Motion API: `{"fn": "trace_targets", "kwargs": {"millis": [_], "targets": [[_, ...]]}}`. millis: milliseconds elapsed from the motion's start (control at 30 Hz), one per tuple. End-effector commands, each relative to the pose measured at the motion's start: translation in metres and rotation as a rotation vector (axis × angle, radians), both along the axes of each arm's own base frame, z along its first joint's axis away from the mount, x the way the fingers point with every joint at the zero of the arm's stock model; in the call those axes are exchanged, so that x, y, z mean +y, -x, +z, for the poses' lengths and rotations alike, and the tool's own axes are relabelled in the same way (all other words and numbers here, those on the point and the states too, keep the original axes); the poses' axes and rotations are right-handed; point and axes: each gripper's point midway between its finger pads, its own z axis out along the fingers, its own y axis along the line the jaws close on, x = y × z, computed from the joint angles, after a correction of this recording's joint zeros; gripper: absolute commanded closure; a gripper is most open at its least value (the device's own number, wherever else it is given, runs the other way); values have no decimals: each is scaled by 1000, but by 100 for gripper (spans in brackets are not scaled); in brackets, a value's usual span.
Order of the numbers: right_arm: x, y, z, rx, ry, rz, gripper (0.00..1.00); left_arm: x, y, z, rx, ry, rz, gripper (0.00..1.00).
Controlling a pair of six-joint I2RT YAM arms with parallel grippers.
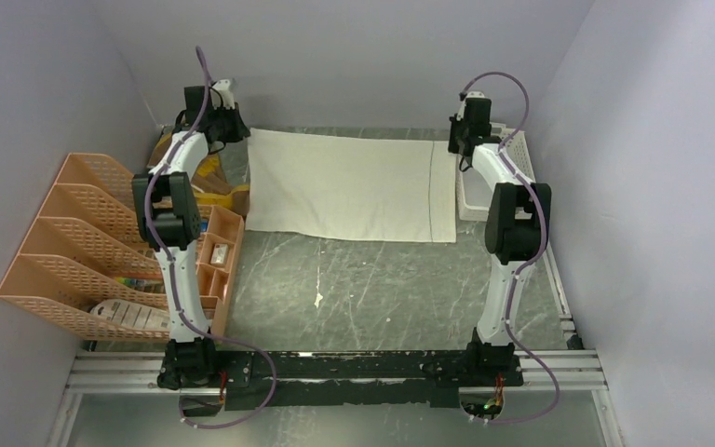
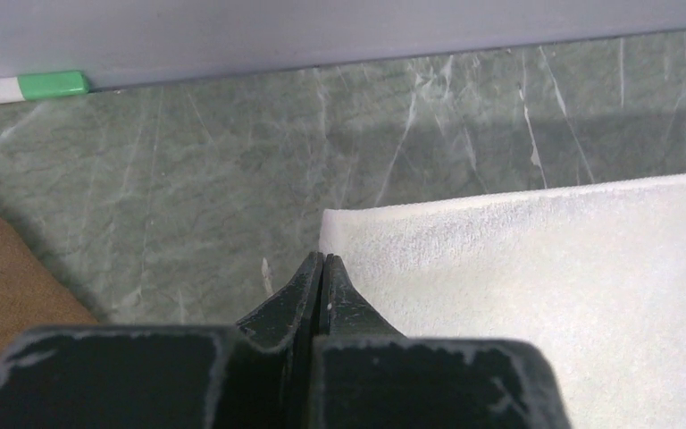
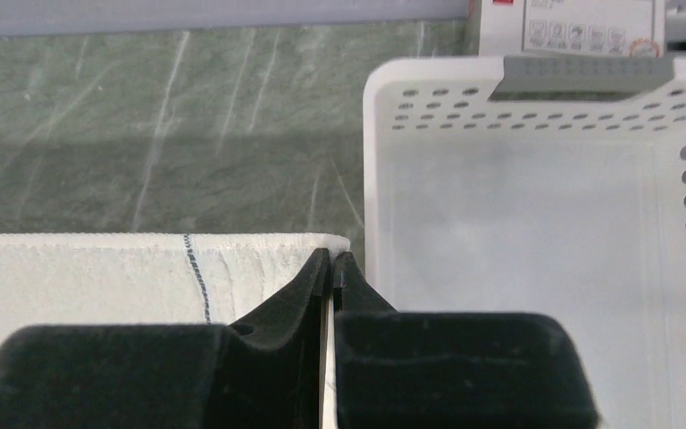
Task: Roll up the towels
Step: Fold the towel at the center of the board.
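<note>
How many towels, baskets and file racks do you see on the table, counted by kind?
Towels: 2 (cream towel, brown towel)
Baskets: 1 (white basket)
File racks: 1 (orange file rack)
Total: 4

Overhead view looks down from the near side, wide; wrist views — low, close, facing far — share its cream towel (image 1: 349, 186) corners.

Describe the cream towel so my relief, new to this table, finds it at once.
At the far side of the green table, left of the white basket, the cream-white towel is held up by its far corners, one in each gripper. A thin dark line crosses near its right end; the other towel, further left, is brown and mustard.
</note>
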Motion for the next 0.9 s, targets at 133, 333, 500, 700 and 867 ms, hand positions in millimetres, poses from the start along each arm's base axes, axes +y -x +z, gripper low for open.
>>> {"fn": "trace_targets", "kwargs": {"millis": [133,333,500,700,867], "targets": [[-12,-28,49,-109,-6,-31,100,3,-27,8,-53,52,6,93],[-8,-47,59,-120,-22,-9,100,-1,-37,9,-82,84,5,93],[-5,-51,59,-122,-31,3,100,4,-45,14,-138,72,29,93],[0,-53,54,-110,-53,15,100,6,-62,33,-172,62,29,93],[3,-54,46,-96,-56,28,100,11,-61,32,-179,24,36,93]]}}
